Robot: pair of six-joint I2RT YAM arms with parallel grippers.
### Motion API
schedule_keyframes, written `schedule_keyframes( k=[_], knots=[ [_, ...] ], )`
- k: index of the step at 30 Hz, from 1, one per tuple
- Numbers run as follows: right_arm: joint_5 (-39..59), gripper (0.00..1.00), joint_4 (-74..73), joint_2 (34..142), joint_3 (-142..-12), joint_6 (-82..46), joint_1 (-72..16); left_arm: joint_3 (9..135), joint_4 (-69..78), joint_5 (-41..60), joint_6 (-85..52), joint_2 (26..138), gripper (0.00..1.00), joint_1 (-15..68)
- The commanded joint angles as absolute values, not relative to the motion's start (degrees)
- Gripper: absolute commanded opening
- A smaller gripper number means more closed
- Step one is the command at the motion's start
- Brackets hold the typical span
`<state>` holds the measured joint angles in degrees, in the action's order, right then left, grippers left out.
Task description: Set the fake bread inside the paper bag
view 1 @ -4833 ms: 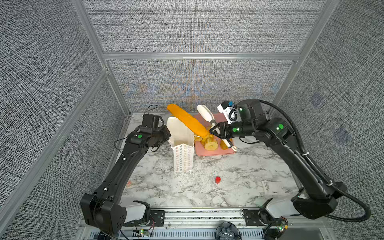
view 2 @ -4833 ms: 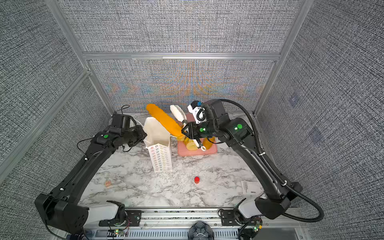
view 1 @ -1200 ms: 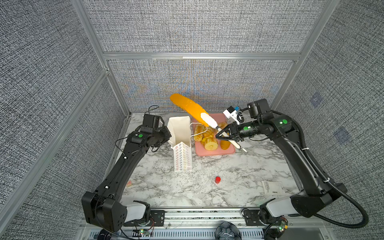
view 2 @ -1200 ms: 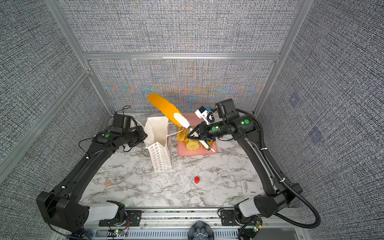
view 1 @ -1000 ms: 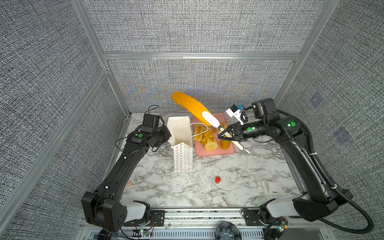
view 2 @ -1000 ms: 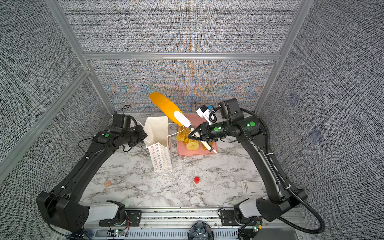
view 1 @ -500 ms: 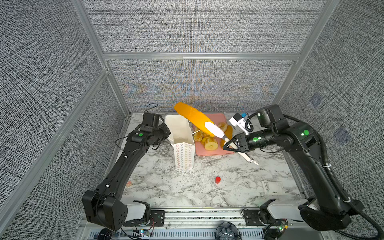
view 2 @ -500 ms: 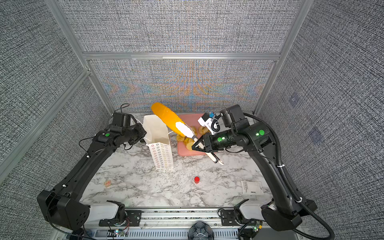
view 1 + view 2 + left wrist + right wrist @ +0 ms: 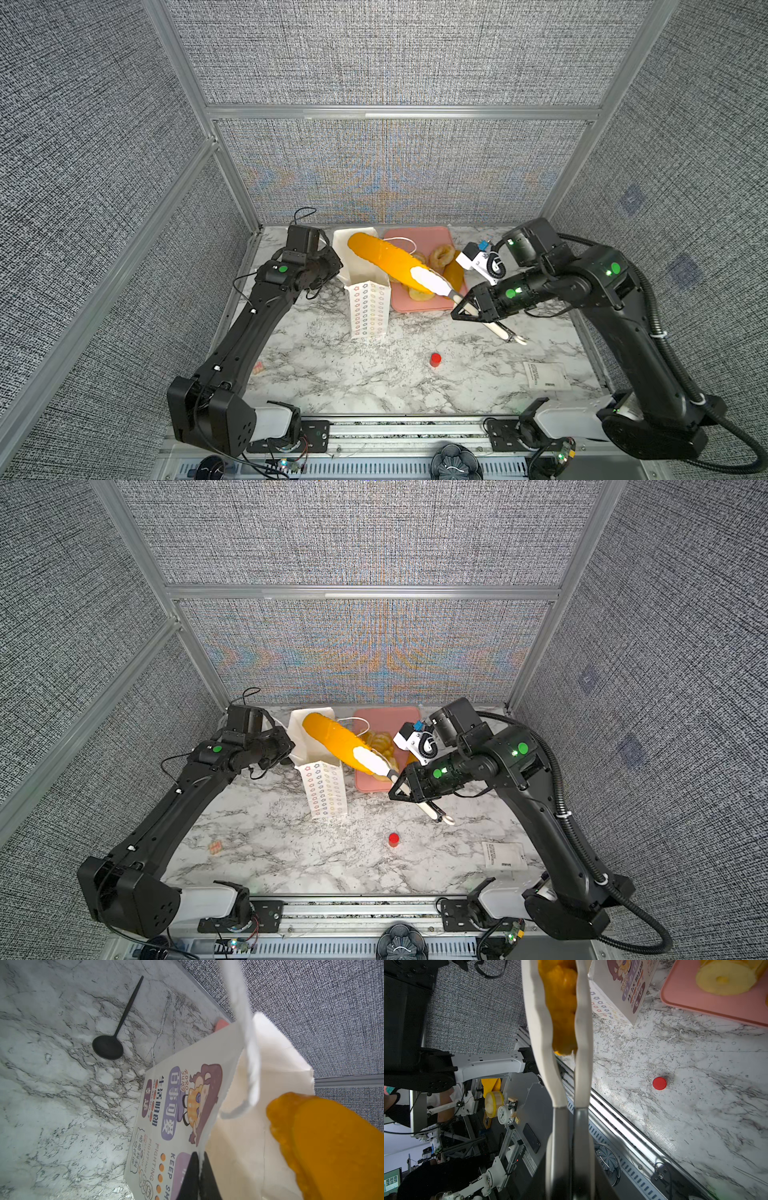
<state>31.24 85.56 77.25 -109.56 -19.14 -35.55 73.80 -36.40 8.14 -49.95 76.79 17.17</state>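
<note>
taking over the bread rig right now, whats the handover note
Left hand: shut on the paper bag rim, holding it upright and open.
Right hand: shut on tongs that clamp a long loaf, far end at the bag's mouth, not released.
Done: no bread seen inside the bag.
Left: drop in the loaf, then the pastries on the pink tray.

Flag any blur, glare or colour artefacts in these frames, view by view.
In both top views, rainbow moiré bands the back wall; left wrist view, the cord handle of the paper bag is a near-lens blur, its print sharp; right wrist view, tongs and red cylinder sharp.
</note>
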Motion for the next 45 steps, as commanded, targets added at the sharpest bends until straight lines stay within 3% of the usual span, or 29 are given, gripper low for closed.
schedule_keyframes(
  k=[1, 22, 45],
  knots=[
    [28.73, 0.23, 87.59, 78.61, -111.49, -18.28, -36.59, 74.33, -35.93, 9.3, -49.5, 77.23, 0.06, 17.14],
    [23.81, 0.27, 102.11, 98.64, -138.05, -18.52, -39.13, 75.59, -37.85, 11.26, -46.41, 77.87, 0.06, 17.38],
    [23.77, 0.27, 102.12, 90.88, -127.78, -19.79, -39.08, 77.08, -39.1, 10.28, -44.74, 78.47, 0.06, 17.4]
  ],
)
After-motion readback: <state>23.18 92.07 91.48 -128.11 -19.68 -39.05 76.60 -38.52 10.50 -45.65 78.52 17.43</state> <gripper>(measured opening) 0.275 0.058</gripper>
